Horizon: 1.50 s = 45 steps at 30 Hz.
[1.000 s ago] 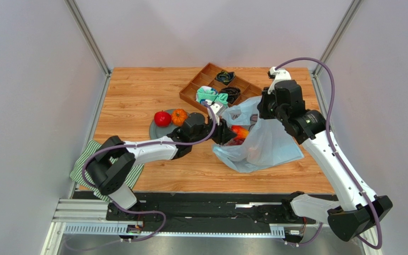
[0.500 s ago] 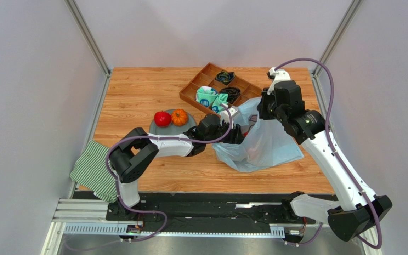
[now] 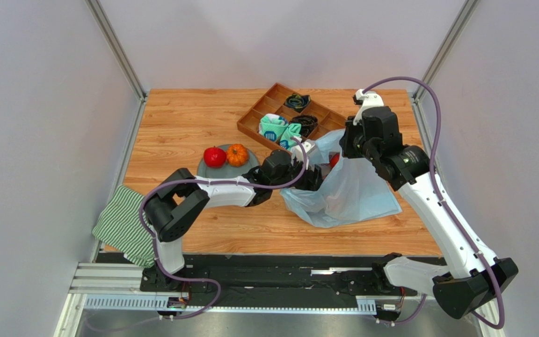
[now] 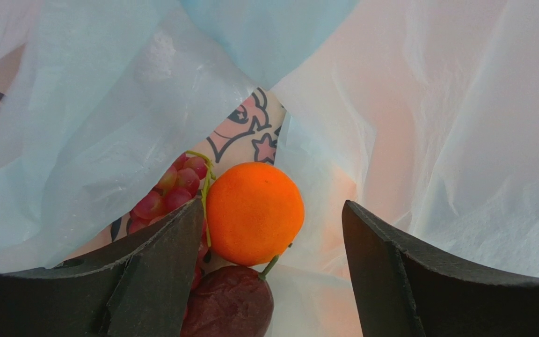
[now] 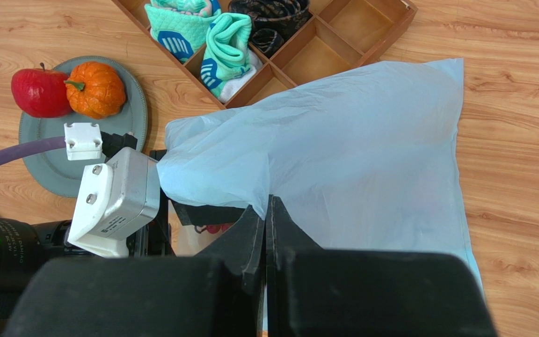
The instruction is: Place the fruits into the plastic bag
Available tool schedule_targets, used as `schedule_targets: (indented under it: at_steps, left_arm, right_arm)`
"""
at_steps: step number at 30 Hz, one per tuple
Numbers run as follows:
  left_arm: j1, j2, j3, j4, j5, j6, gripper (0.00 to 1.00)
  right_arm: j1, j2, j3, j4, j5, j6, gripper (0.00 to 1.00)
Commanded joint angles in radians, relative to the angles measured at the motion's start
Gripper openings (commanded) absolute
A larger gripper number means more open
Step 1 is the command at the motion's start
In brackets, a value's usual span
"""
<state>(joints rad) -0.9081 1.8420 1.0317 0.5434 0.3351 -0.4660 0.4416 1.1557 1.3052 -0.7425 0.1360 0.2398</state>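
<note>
Right fingers [image 5: 250, 235] pinched shut on plastic bag [image 5: 364, 140] rim, holding mouth open for loading; left fingers [image 4: 160, 270] spread wide inside bag, orange [image 4: 255, 213] loose between them.

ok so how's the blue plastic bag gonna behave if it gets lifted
Probably floppy: the plastic bag drapes in thin creased folds where the right claw pinches it. Likely bottom-heavy, since the orange, grape bunch and a dark fruit lie loose inside and may roll together.

The plastic bag [image 4: 427, 140] is thin, crinkled translucent film (faintly glossy), the orange [image 4: 254, 213] smooth, the table [image 3: 181, 126] grained wood.
</note>
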Motion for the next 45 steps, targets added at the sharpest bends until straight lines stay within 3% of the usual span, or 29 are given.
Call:
schedule_targets:
  at_steps: [1, 12, 18, 24, 29, 34, 41, 45]
  left_arm:
    - [-0.002, -0.062, 0.008, 0.061, 0.007, 0.027, 0.81]
    - [-0.002, -0.237, -0.189, 0.188, 0.09, 0.161, 0.81]
    - [0.008, -0.394, -0.324, 0.125, -0.022, 0.233, 0.81]
    - [0.086, -0.524, -0.406, 0.052, -0.109, 0.247, 0.81]
    - [0.184, -0.572, -0.36, -0.165, -0.3, 0.251, 0.78]
    - [0.23, -0.527, -0.213, -0.401, -0.519, 0.291, 0.74]
    - [0.377, -0.468, -0.136, -0.491, -0.507, 0.237, 0.63]
    - [0.42, -0.36, -0.012, -0.594, -0.476, 0.217, 0.6]
  right_arm:
    - [-0.003, -0.01, 0.005, 0.04, -0.006, 0.012, 0.0]
    - [-0.001, -0.019, 0.002, 0.038, 0.002, 0.009, 0.0]
    - [-0.003, -0.021, 0.0, 0.037, 0.001, 0.009, 0.0]
    - [-0.004, -0.021, -0.003, 0.038, -0.006, 0.015, 0.0]
    - [-0.001, -0.021, -0.003, 0.037, -0.007, 0.016, 0.0]
    - [-0.004, -0.019, -0.001, 0.035, -0.007, 0.016, 0.0]
    - [-0.003, -0.017, -0.001, 0.034, -0.006, 0.018, 0.0]
    - [-0.001, -0.016, 0.0, 0.035, -0.006, 0.016, 0.0]
